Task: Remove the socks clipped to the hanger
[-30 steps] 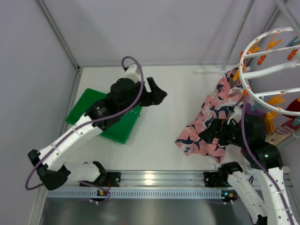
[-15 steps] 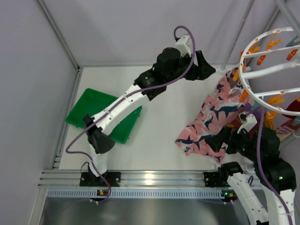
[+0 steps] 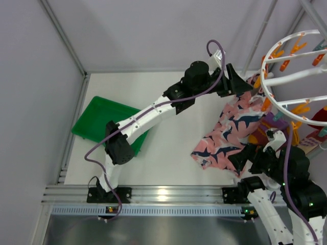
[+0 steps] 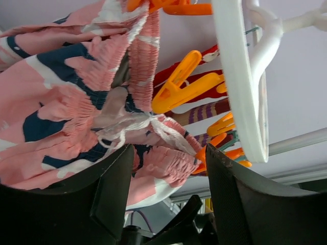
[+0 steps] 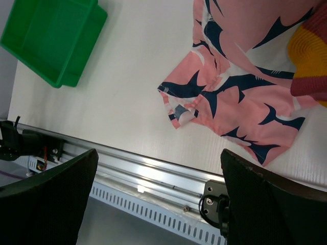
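Observation:
The white ring hanger [image 3: 296, 66] hangs at the far right, its rim [image 4: 232, 76] close in the left wrist view with orange pegs [image 4: 186, 84] on it. A red sock [image 4: 204, 55] and a purple-striped sock [image 4: 204, 112] hang behind the pegs. A maroon and orange sock [image 3: 265, 127] shows beside the cloth, and again at the edge of the right wrist view [image 5: 309, 51]. My left gripper [image 3: 244, 84] is open at the gathered top edge of the pink cloth [image 4: 56, 102], just left of the ring. My right gripper [image 3: 244, 155] stands wide open and holds nothing, well above the table's front edge.
The pink cloth with navy print [image 3: 230, 127] drapes from the hanger down onto the table. A green tray [image 3: 99, 122] lies at the left. Grey frame poles [image 3: 258, 35] rise behind the hanger. A metal rail [image 3: 168, 194] runs along the near edge.
My left arm has swung from above the green tray across to the cloth's top by the hanger, its jaws narrowing. My right arm has drawn back toward the near edge.

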